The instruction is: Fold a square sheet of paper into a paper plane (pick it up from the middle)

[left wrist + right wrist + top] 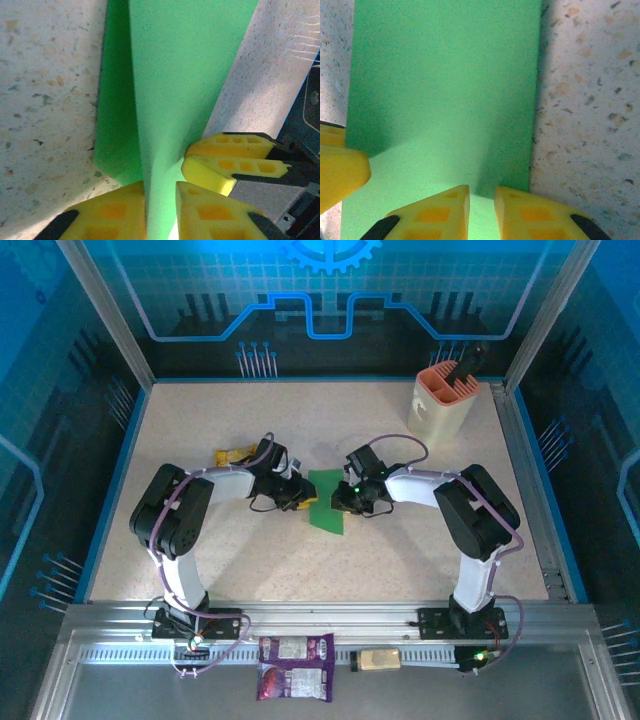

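The square sheet of paper [326,502] is green and lies mid-table between my two grippers, creased into a long narrow shape. My left gripper [298,495] comes at it from the left. In the left wrist view a raised ridge of the paper [180,75] runs between the yellow fingers, with the left gripper [161,192] closing on it. My right gripper [343,502] meets the sheet from the right. Its fingers [227,160] are part open at the paper's edge. In the right wrist view the paper [445,85] lies below the right gripper [482,192].
A beige and orange holder [441,400] stands at the back right. A yellow snack packet [235,455] lies behind the left arm. A purple packet [295,652] and a small tan item [380,658] rest on the front rail.
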You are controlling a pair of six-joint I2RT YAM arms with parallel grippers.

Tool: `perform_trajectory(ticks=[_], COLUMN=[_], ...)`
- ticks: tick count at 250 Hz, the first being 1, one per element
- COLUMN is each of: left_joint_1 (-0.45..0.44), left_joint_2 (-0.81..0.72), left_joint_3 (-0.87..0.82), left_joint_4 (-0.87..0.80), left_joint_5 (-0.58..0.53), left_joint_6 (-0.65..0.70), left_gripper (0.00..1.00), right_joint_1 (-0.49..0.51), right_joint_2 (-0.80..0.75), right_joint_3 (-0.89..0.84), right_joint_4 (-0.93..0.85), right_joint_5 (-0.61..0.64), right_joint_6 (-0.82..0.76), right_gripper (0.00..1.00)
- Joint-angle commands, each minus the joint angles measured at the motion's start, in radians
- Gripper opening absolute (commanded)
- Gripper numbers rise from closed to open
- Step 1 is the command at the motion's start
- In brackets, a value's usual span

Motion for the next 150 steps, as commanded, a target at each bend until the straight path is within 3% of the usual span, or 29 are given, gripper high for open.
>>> perform_trajectory(ticks=[1,62,84,150], left_joint_1=[0.010,0.011,0.009,0.007], left_joint_2=[0.010,-0.038,-0.057,-0.073], left_joint_3=[0.023,0.004,-0.006,-0.017], left_joint_4=[-0.043,-0.038,-0.018,0.030], left_joint_5=[-0.006,-0.034,-0.035,-0.014], left_joint_6=[0.023,-0.018,-0.054,-0.153], left_gripper=[0.16,0.00,0.00,0.00], right_joint_1=[-0.017,-0.014,0.000,0.106], right_joint_2=[-0.016,-0.139,-0.204,-0.302], right_joint_3=[-0.014,0.012,-0.011,-0.089], right_joint_4=[-0.001,0.080,0.128,0.145], right_joint_5=[0.017,0.015,0.003,0.199], right_joint_6=[-0.041,-0.203,-0.302,-0.520], right_gripper=[0.25,0.36,0.47,0.70])
